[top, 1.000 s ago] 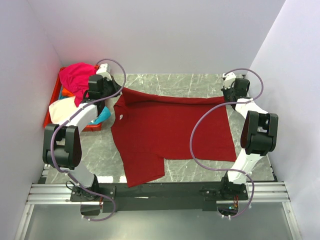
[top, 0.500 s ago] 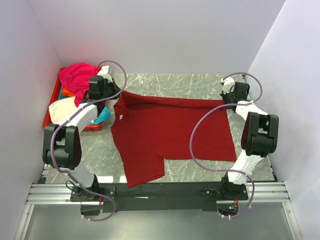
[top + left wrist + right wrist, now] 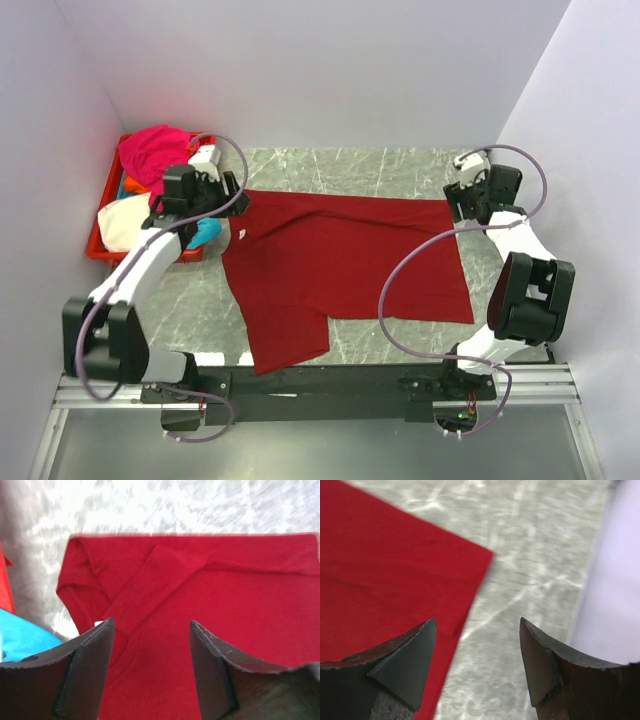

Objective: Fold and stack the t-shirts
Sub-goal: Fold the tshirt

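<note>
Both grippers hang spread over the dark red t-shirt (image 3: 345, 265).
The left gripper (image 3: 150, 625) holds nothing, the shirt's folded edge ahead of it; the right gripper (image 3: 477, 622) holds nothing, the shirt corner ahead-left on the marble table (image 3: 535, 555).

I count five t-shirts in all. One dark red t-shirt (image 3: 350, 265) is on the single desk (image 3: 380, 165). Four more are heaped at the one red crate (image 3: 108, 180): one magenta t-shirt (image 3: 150, 150), one cream-white t-shirt (image 3: 120, 222), one cyan t-shirt (image 3: 205, 232) and one orange t-shirt (image 3: 133, 186), of which only a sliver shows. My arms number two, each with one pincer: my left pincer (image 3: 150, 645) and my right pincer (image 3: 477, 640).
</note>
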Action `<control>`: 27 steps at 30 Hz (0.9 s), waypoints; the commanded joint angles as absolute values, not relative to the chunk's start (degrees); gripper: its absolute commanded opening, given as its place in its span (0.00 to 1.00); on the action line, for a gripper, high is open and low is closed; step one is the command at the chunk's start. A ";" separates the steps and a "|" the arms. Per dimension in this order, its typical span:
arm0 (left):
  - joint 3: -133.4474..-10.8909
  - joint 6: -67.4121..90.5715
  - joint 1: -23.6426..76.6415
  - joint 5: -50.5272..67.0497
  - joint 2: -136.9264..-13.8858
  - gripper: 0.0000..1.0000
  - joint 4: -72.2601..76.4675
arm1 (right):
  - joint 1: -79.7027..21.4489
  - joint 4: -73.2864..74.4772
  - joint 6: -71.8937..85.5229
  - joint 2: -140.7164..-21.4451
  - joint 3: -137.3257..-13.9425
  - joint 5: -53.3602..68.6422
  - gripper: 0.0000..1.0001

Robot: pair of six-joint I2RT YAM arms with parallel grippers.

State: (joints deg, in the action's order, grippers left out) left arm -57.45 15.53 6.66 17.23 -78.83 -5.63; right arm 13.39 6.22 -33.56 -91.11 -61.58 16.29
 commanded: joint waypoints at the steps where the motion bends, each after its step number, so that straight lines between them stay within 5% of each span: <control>1: -57.83 13.80 6.86 18.72 -74.09 0.67 -5.09 | 13.27 10.80 -35.24 -89.47 -61.35 23.36 0.74; 7: -67.64 12.40 7.29 17.50 -85.14 0.62 -13.59 | 13.18 19.41 -38.84 -90.61 -64.16 32.69 0.74; 13: -77.51 11.25 11.23 14.68 -98.87 0.41 -20.47 | 13.18 21.97 -38.23 -90.88 -65.04 35.59 0.73; 27: -104.38 6.94 16.61 13.89 -123.30 0.51 -27.51 | 13.18 24.43 -37.35 -92.81 -66.45 35.16 0.72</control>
State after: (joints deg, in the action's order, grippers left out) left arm -98.37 8.16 17.02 13.45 -119.83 -25.39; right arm 13.39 23.90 -37.36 -93.25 -65.10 34.13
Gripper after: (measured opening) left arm 0.506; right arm 0.724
